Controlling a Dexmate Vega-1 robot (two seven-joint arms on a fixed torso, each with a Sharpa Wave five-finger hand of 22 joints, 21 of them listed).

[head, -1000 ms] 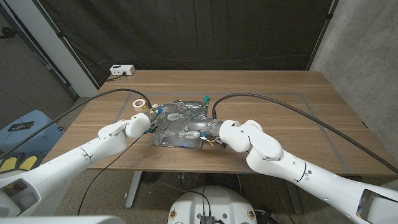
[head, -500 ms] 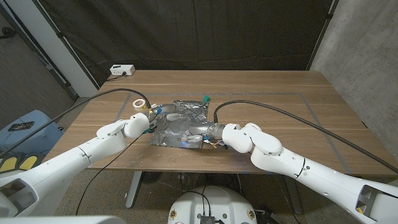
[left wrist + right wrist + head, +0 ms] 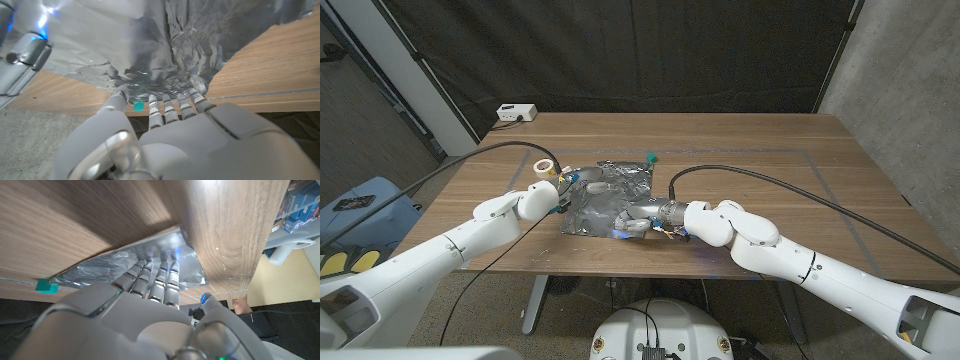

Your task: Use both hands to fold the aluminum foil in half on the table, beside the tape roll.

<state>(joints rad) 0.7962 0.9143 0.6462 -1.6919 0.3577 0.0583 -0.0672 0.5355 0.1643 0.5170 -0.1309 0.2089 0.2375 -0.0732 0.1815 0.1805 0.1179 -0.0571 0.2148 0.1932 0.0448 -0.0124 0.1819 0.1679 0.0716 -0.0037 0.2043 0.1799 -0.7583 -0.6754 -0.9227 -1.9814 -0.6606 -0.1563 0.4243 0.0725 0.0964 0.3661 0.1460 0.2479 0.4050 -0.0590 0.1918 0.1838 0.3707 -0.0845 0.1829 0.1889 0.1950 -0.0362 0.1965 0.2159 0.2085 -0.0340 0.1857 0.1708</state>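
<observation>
One sheet of aluminum foil [image 3: 605,197], crinkled, lies on the wooden table [image 3: 770,160] near the front edge, left of centre. Tape roll [image 3: 544,168] stands just beside the foil's far left corner; a small teal object [image 3: 649,158] sits at the far right corner.

Left hand [image 3: 560,192] is at the foil's left edge, fingertips [image 3: 172,102] on the crumpled edge in the left wrist view; whether it pinches the sheet, cannot tell.

Right hand [image 3: 638,218] lies over the foil's near right part, fingers [image 3: 155,277] extended together along the sheet in the right wrist view; grip not discernible.

Table is brown woodgrain with faint taped outline. Small white box [image 3: 516,113] sits at the far left corner. Black curtain [image 3: 620,50] hangs behind; grey concrete wall [image 3: 910,90] to the right.
</observation>
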